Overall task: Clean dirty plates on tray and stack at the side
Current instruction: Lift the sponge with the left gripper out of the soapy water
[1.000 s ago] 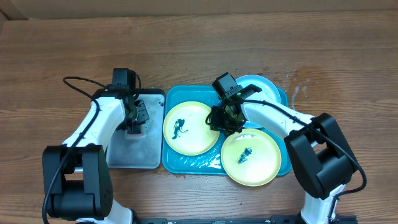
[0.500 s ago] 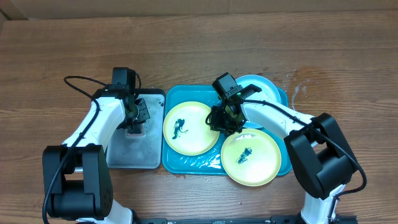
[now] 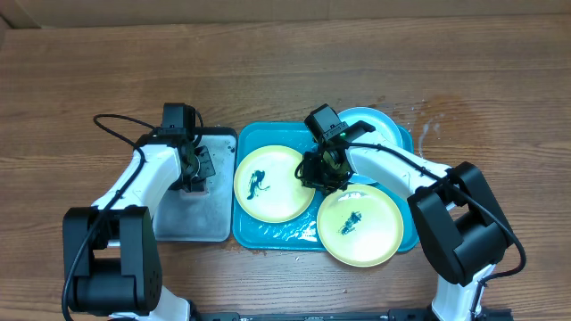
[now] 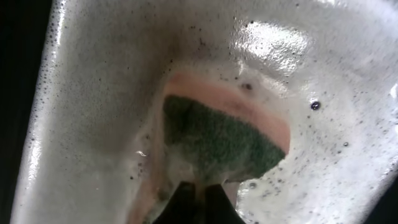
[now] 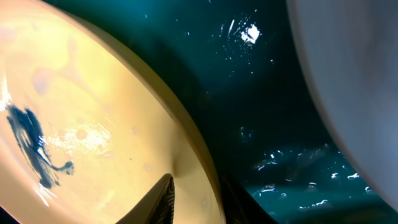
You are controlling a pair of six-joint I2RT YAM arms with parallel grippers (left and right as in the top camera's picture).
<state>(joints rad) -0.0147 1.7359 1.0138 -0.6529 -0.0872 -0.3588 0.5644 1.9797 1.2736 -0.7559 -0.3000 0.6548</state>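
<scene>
Jaws of the right gripper [image 3: 316, 175] stand part open astride the rim of a smudged yellow-green plate [image 3: 272, 183] on the teal tray [image 3: 248, 141], mid-counter toward the near edge. A second yellow-green plate [image 3: 359, 225] and a light blue plate [image 3: 382, 125] lie rightward on it. The left gripper [image 3: 192, 178] sits over a sponge [image 4: 217, 140] in a foamy grey metal tray [image 3: 192, 220]; its jaws are closed.

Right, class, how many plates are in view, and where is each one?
3. One yellow-green plate on the left half of the tray, a second yellow-green plate front right, a light blue plate back right, partly under the right arm.
</scene>
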